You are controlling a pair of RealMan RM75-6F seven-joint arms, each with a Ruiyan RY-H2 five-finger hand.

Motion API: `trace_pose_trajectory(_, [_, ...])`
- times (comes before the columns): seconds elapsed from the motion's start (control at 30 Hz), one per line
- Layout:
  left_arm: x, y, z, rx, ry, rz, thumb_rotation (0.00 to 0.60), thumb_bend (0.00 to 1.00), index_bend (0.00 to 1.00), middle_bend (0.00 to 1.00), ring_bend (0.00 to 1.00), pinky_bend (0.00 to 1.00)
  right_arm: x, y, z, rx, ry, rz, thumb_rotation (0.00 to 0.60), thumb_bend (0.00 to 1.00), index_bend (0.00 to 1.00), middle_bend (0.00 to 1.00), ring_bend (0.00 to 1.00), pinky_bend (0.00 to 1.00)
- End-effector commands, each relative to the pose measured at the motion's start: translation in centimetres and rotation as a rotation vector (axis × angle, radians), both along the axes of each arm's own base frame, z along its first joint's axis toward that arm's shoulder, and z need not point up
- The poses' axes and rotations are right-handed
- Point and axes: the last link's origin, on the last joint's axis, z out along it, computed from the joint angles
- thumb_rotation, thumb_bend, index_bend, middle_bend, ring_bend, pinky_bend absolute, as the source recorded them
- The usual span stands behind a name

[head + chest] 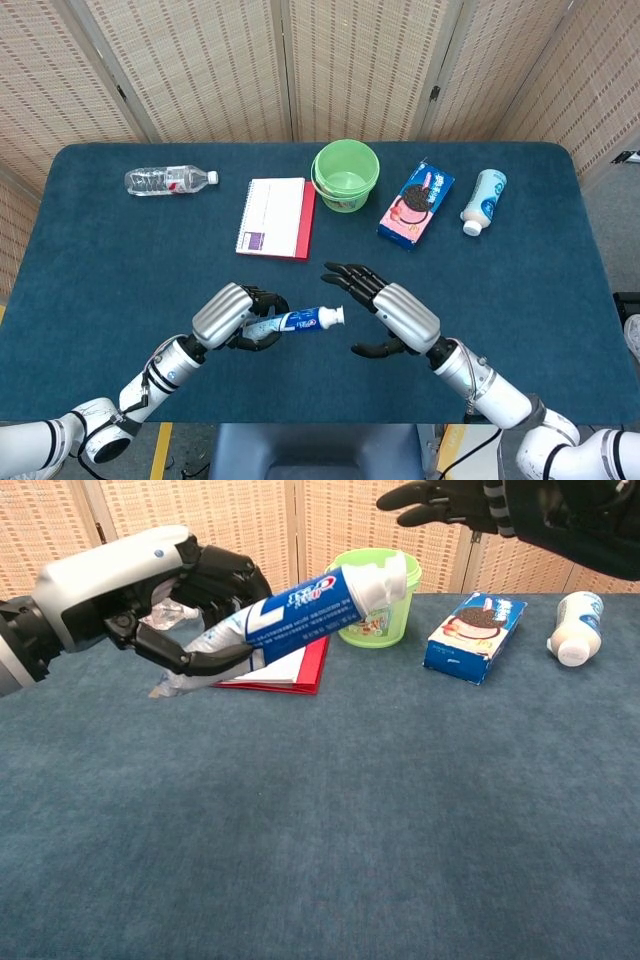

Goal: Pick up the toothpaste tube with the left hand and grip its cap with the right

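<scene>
Left hand (232,316) grips the toothpaste tube (298,320) aloft over the table's (120,260) near edge, cap (337,316) pointing toward the right hand (385,310), which hovers spread and empty beside it; pick-up looks done, next call is closing those fingers round the cap.

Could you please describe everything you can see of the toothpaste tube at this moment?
The toothpaste tube is a soft-looking blue and white tube with red lettering and a white cap on its end. The left hand grips its flattened tail end and holds it above the table, cap tilted up towards the right hand. That hand is spread open near the cap without touching it. Nothing else touches the tube.
</scene>
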Motion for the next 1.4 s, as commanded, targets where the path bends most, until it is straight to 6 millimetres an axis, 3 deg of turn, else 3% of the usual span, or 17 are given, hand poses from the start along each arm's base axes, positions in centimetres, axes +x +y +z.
trace_pose_trajectory(0.03, [0.0,0.0,0.1,0.002,-0.007,-0.001,0.6,0.55,0.71,0.79,0.68,0.6,0.2,-0.2,-0.4,0.008,-0.012,-0.001,0.0,0.0,0.0,0.0,0.0,0.0])
trace_pose_trajectory(1.4, [1.4,0.3,0.8,-0.047,-0.116,0.033,0.6,0.55,0.71,0.79,0.69,0.6,4.6,-1.2,-3.6,-0.057,-0.074,0.067,0.0,0.0,0.0,0.0,0.0,0.0])
